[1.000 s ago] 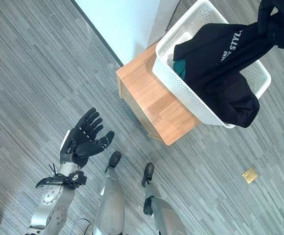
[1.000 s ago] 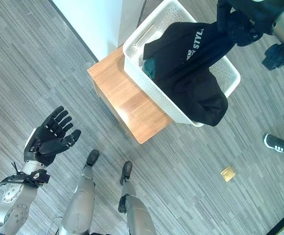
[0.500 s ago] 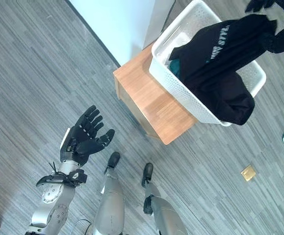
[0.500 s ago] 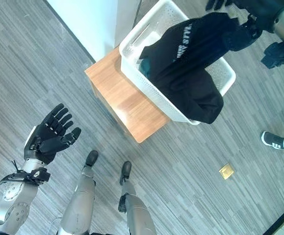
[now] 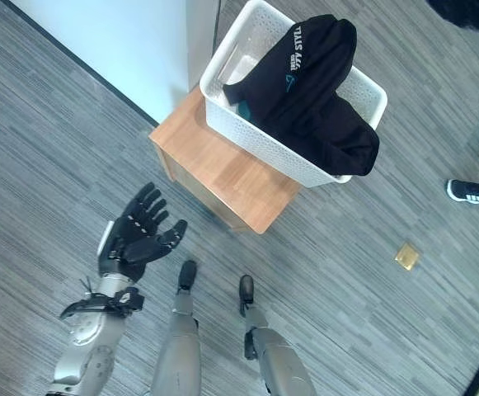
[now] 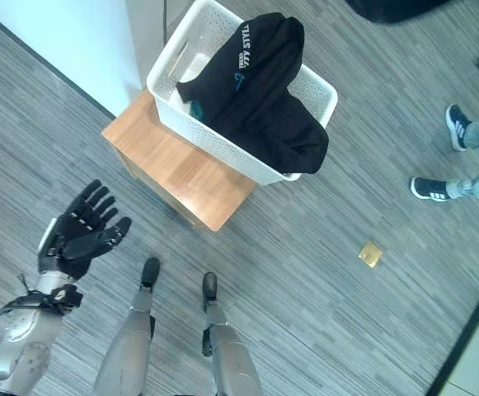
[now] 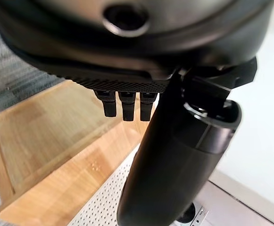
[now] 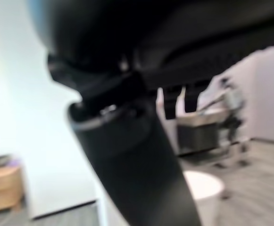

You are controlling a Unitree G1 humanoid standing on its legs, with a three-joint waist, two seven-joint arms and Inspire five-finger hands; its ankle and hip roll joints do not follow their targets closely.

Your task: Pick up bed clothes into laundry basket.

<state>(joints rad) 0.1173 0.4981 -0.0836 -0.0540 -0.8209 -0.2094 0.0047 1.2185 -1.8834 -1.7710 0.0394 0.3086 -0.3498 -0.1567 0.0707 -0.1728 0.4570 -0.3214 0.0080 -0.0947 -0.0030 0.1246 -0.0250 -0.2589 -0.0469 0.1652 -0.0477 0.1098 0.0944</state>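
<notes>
A black garment (image 5: pixel 317 99) with pale print lies in the white perforated laundry basket (image 5: pixel 247 136). One end of it hangs over the basket's near right rim. A bit of teal cloth (image 6: pixel 196 108) shows beneath it. The basket stands on a low wooden table (image 5: pixel 223 177). My left hand (image 5: pixel 138 238) is held palm up and open over the floor, well short of the table and holding nothing. My right hand (image 8: pixel 127 155) is raised clear of the basket, its fingers (image 8: pixel 174 101) loose around nothing. Its dark bulk (image 5: pixel 470 10) touches the upper edge of the eye views.
A pale blue-white panel (image 5: pixel 99 41) stands behind the table at the left. A person's shoes (image 5: pixel 470 191) are on the grey plank floor to the right of the basket. A small yellow square (image 5: pixel 405 256) lies on the floor nearer me.
My right hand has let go of the black garment and pulled up and away; the garment now rests in the basket. The camera has shifted. The left hand is unchanged.
</notes>
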